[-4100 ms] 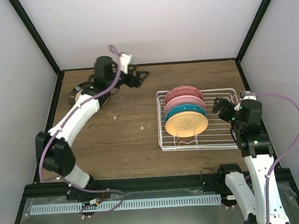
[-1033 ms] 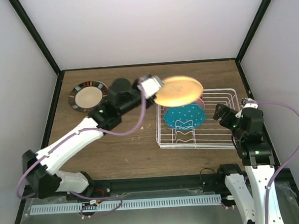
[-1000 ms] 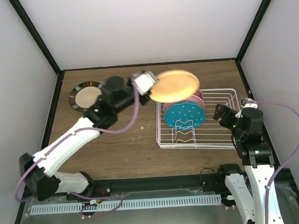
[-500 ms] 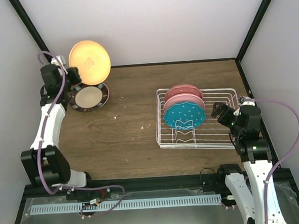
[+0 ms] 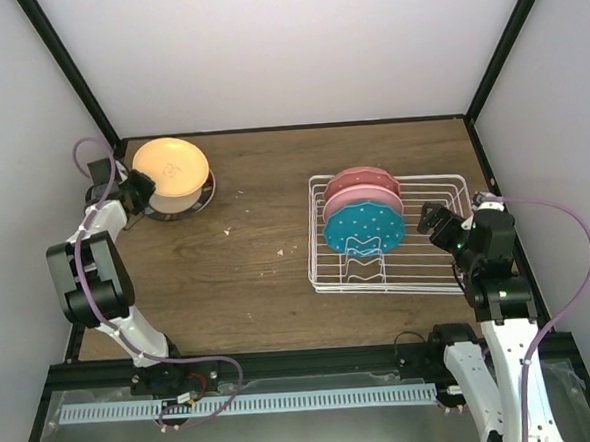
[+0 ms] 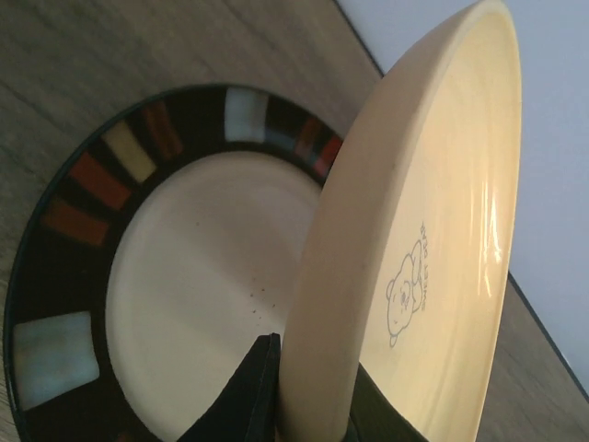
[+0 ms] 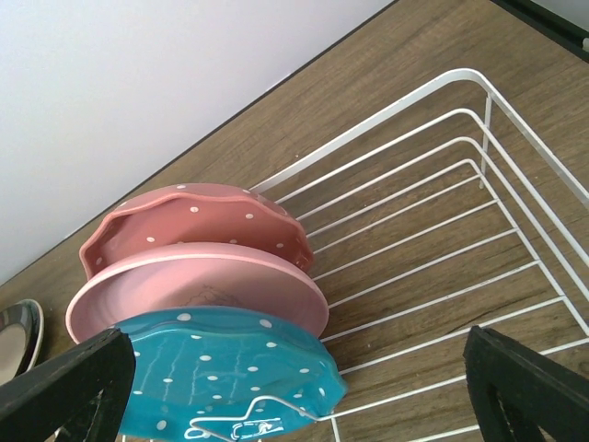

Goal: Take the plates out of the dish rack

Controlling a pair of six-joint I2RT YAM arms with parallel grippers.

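While the left claw (image 5: pixel 138 193) is clamped on the rim of the orange plate (image 5: pixel 172 172), its two dark fingers (image 6: pixel 260 379) pinch the edge from either side in the left wrist view. The plate hangs tilted over the dark-rimmed plate (image 5: pixel 199 198), which lies flat on the worktop (image 5: pixel 248 274) in the far left corner. Whether the two plates touch cannot be told. The right claw (image 5: pixel 437 219) is spread wide beside the right end of the dish rack (image 5: pixel 428 273) and grips nothing.

Half a second ago the orange plate was held up high against the back wall with its face to the camera; now it sits lower and flatter, covering most of the plate beneath. Four seconds ago it stood at the front of the rack. The right arm has barely shifted.

The held plate is glossy, pale orange and smooth, with a small printed bear mark on its upper face. The one below it has a cream centre (image 6: pixel 184 276) and a dark band set with coloured blocks. Three plates stand on edge in the white wire rack (image 7: pixel 442 184): a teal plate (image 7: pixel 230 368) with white dots nearest the front, then a smooth pink plate (image 7: pixel 198 290), then a scalloped pink plate (image 7: pixel 193 221) with white dots. The worktop is brown wood grain.
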